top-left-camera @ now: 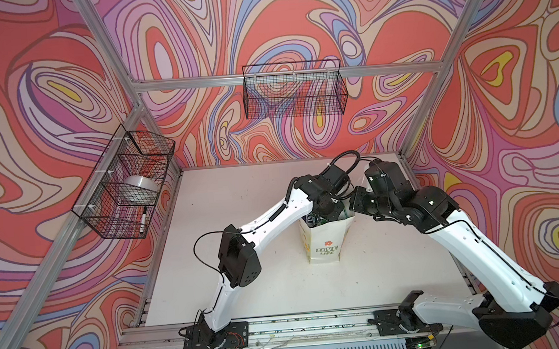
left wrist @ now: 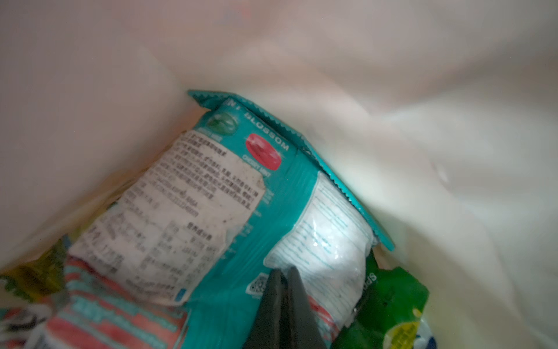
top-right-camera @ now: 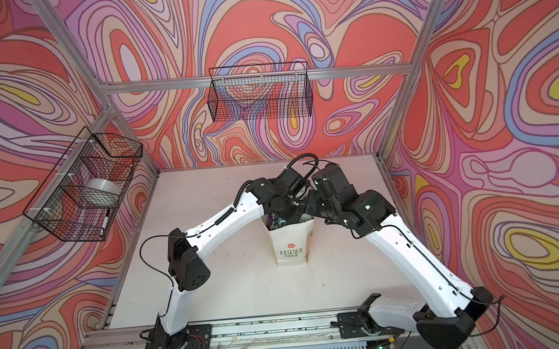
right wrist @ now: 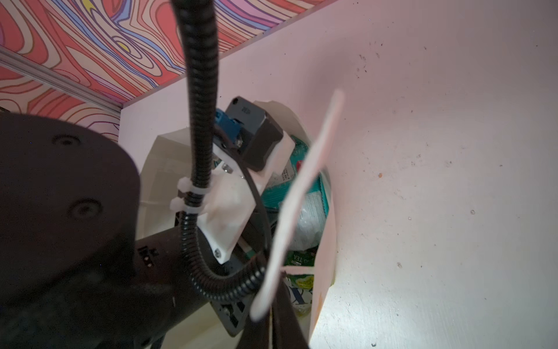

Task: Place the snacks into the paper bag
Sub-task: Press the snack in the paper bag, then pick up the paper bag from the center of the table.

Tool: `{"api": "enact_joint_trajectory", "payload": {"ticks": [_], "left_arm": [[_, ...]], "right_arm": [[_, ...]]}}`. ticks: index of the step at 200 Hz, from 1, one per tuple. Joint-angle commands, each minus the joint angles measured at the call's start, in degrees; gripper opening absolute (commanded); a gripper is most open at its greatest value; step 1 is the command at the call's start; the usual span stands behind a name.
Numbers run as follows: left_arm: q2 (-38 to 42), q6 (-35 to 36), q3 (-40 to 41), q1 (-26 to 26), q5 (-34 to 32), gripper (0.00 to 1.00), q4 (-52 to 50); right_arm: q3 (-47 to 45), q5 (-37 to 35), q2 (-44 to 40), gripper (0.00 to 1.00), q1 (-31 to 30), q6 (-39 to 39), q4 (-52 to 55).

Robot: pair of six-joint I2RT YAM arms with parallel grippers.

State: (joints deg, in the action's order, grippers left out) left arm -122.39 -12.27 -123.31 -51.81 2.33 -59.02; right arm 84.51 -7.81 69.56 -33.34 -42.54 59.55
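Observation:
The white paper bag (top-left-camera: 323, 243) (top-right-camera: 290, 245) with the red flower and "LOVE LIFE" print stands upright mid-table. My left gripper (left wrist: 283, 270) reaches down inside it, shut, its tips over a teal snack packet (left wrist: 241, 187) with nothing between them. A green packet (left wrist: 389, 302) and an orange-and-teal striped one (left wrist: 114, 311) lie beside the teal packet. My right gripper (right wrist: 275, 302) is at the bag's rim, shut. Packets show in the bag's mouth (top-left-camera: 315, 220) in both top views.
A black wire basket (top-left-camera: 294, 90) hangs on the back wall. Another basket (top-left-camera: 127, 182) on the left wall holds a tape roll (top-left-camera: 139, 188) and a marker (top-left-camera: 143, 220). The left arm's ribbed cable (right wrist: 199, 121) crosses close in front of the right wrist camera.

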Motion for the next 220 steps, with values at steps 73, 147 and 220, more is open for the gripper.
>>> {"api": "enact_joint_trajectory", "payload": {"ticks": [73,147,220], "left_arm": [[-0.82,-3.91,-13.32,1.28,8.07,0.37,-9.14],[16.58,-9.44,-11.33,6.01,10.57,0.66,-2.65],[37.19,-10.94,12.02,6.63,-11.13,0.97,2.35]], "right_arm": [[6.94,2.07,-1.22,0.15,-0.09,3.30,-1.89],[15.07,-9.09,-0.84,0.73,-0.14,5.06,7.65],[9.59,-10.68,1.90,0.94,-0.10,5.05,5.56]]}}
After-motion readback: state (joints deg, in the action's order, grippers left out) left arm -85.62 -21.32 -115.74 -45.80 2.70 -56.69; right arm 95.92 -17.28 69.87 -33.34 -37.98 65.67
